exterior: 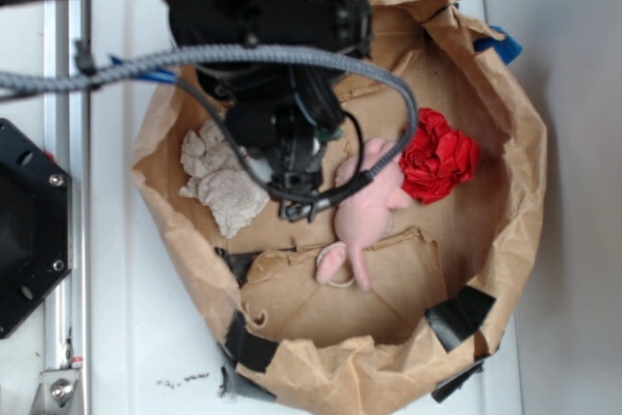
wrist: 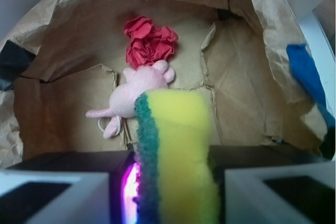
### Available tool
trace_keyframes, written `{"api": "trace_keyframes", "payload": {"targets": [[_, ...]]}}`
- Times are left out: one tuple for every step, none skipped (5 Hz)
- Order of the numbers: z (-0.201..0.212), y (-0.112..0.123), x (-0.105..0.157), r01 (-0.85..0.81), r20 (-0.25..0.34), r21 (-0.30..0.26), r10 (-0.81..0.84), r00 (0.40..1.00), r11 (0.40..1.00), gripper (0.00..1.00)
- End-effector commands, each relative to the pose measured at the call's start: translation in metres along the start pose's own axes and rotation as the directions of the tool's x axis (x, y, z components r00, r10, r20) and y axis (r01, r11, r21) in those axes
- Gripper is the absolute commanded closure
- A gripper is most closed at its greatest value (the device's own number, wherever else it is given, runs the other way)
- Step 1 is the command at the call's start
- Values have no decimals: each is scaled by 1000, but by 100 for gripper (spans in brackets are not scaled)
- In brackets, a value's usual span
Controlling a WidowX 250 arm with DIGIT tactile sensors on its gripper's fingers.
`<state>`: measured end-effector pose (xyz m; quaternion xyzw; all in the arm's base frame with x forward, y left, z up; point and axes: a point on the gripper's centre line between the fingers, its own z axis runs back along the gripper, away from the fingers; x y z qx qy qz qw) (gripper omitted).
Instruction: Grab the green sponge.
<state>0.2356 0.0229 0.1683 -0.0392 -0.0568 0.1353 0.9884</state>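
Observation:
The green sponge [wrist: 176, 150], yellow foam with a dark green scouring layer on its left side, stands upright between my two fingers in the wrist view. My gripper [wrist: 173, 182] is shut on it, pressing both sides, and holds it above the brown paper floor. In the exterior view the gripper [exterior: 296, 187] hangs over the left middle of the paper-lined bin, and the arm hides the sponge there.
A pink plush toy [exterior: 364, 211] lies mid-bin, with a red ruffled cloth ball [exterior: 439, 157] to its right. An off-white paper wad [exterior: 222, 187] lies left of the gripper. Crumpled brown paper walls [exterior: 515, 143] ring the bin. A blue strip [wrist: 307, 77] sits on the rim.

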Motion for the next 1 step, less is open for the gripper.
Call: {"api": "trace_keyframes", "payload": {"targets": [[9, -9, 20, -14, 57, 3, 14, 998, 1000, 100]]}}
